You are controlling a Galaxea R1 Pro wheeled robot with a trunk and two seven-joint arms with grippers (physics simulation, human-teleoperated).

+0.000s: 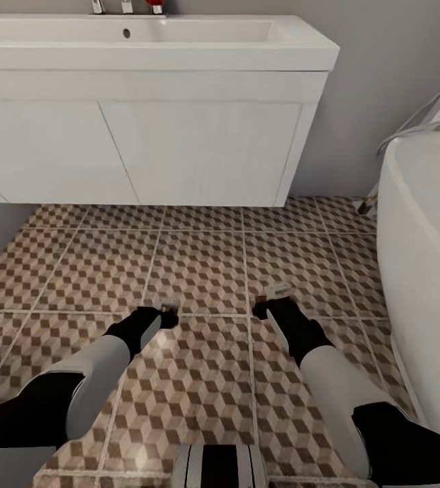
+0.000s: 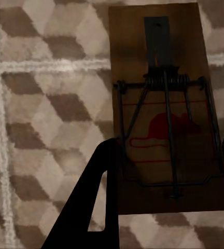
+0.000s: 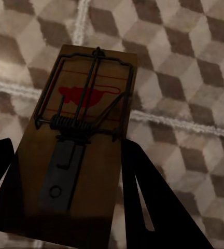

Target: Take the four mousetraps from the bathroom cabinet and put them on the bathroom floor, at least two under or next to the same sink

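Both arms reach low over the bathroom floor (image 1: 199, 264) in front of the bathroom sink (image 1: 152, 41). The left gripper (image 1: 167, 310) is clamped on one mousetrap (image 2: 169, 114), its fingers (image 2: 99, 197) flanking the board. The right gripper (image 1: 268, 303) is clamped on a second mousetrap (image 3: 81, 140). Both traps hang close above the tiles; contact cannot be confirmed. Judged status: two traps fetched and brought near the sink, neither yet released. Remaining: set both down, then fetch the other two from the cabinet.
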